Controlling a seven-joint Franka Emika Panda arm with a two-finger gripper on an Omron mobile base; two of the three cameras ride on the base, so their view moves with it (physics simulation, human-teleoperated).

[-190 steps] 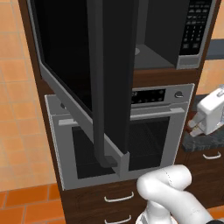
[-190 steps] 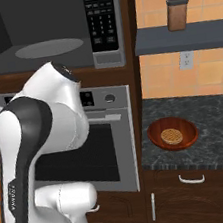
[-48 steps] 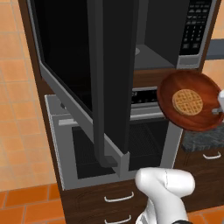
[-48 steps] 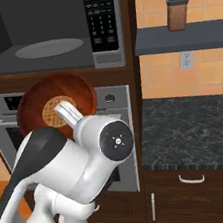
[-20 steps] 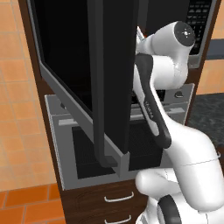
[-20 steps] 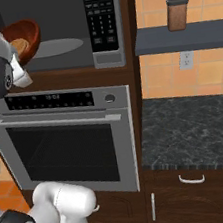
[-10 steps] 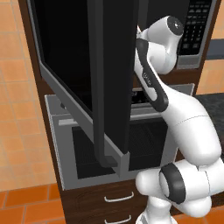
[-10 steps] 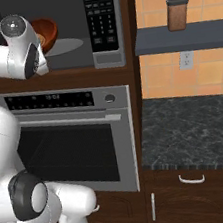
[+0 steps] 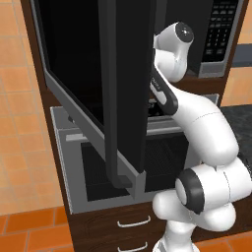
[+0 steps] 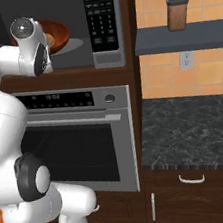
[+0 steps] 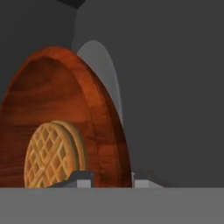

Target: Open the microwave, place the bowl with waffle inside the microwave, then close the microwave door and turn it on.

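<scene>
Here we have the bowl [image 11: 65,118] inside the microwave [image 10: 79,37], over the pale turntable [image 10: 73,42], with the waffle [image 11: 51,155] in it. Our gripper [image 11: 107,180] is closed on the bowl's rim: one fingertip [image 11: 78,178] sits inside the bowl beside the waffle, the other outside the wall. We judge the next move is to set the bowl down flat and let go, then back straight out toward the swung-open microwave door [image 9: 123,88]. We cannot tell whether the bowl touches the turntable yet.

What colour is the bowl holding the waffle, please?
The bowl is reddish-brown with a wood-like sheen, clearest in the hand view.
</scene>
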